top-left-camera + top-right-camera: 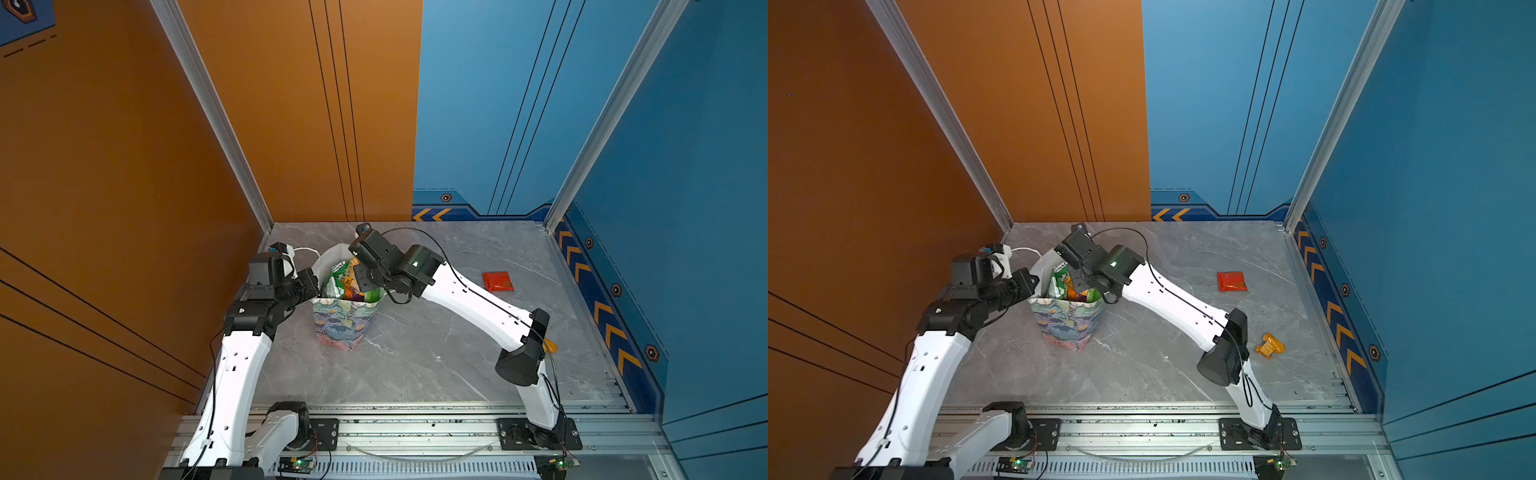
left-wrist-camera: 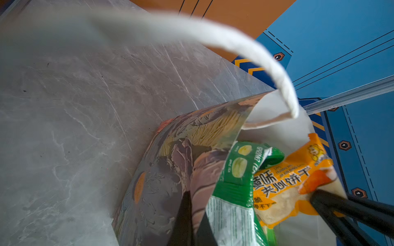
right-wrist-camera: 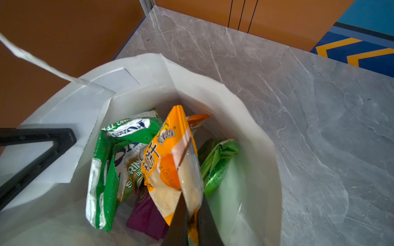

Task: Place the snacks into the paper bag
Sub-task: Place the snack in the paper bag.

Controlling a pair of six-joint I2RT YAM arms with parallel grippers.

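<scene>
Grey marble bench [image 1: 436, 353]. Bag [image 1: 340, 324] upright, left of centre. Left fingers [image 2: 185, 213] closed, pinching the bag's left wall at the rim. Right fingers [image 3: 183, 210] closed on orange packet [image 3: 166, 153], which hangs in the bag mouth above green packets [image 3: 102, 170] and purple packet [image 3: 147, 215]. Red packet [image 1: 498, 281] lies far right on the bench. Yellow packet [image 1: 1270, 345] lies nearer, right, just beside right arm [image 1: 1183, 307].
</scene>
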